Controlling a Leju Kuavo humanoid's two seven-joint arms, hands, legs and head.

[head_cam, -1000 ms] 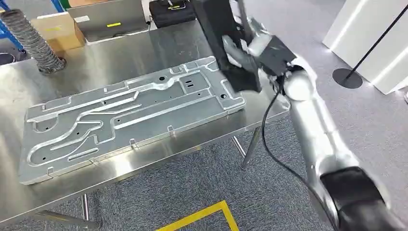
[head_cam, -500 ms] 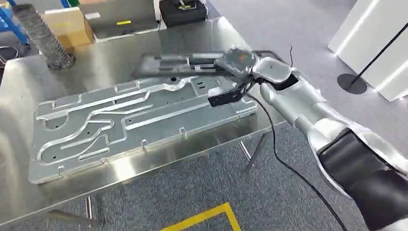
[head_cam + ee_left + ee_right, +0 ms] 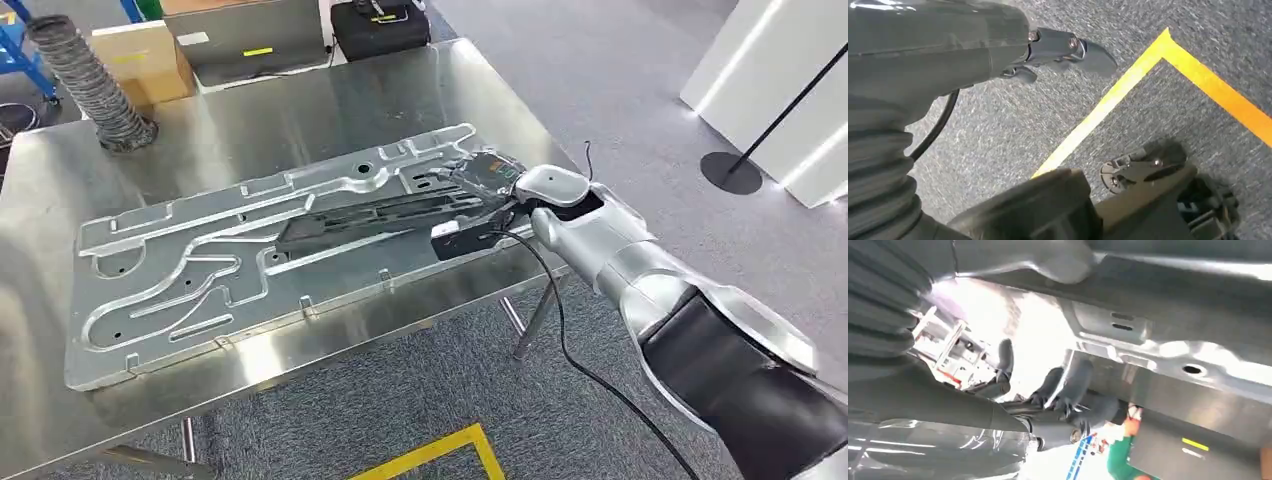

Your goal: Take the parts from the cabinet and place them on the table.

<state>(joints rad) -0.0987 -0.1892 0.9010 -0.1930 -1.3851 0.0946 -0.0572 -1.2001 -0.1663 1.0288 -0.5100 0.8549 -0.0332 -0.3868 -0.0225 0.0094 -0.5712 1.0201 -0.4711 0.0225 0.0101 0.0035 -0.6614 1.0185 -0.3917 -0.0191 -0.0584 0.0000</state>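
The right hand (image 3: 490, 185) grips one end of the black part (image 3: 370, 215), which lies flat along the metal plate (image 3: 180, 270) near the table's (image 3: 300, 100) right edge, presumably to steady it before letting go; the left hand's (image 3: 1058, 50) grip cannot be told.

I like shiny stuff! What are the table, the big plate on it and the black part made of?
Table: likely stainless steel, brushed and mirror-like, with blurred reflections.
Plate: probably aluminium, matte silver, with grooves and holes cut in it.
Black part, held by the right hand: maybe plastic or painted metal; dull, dark, no shine.
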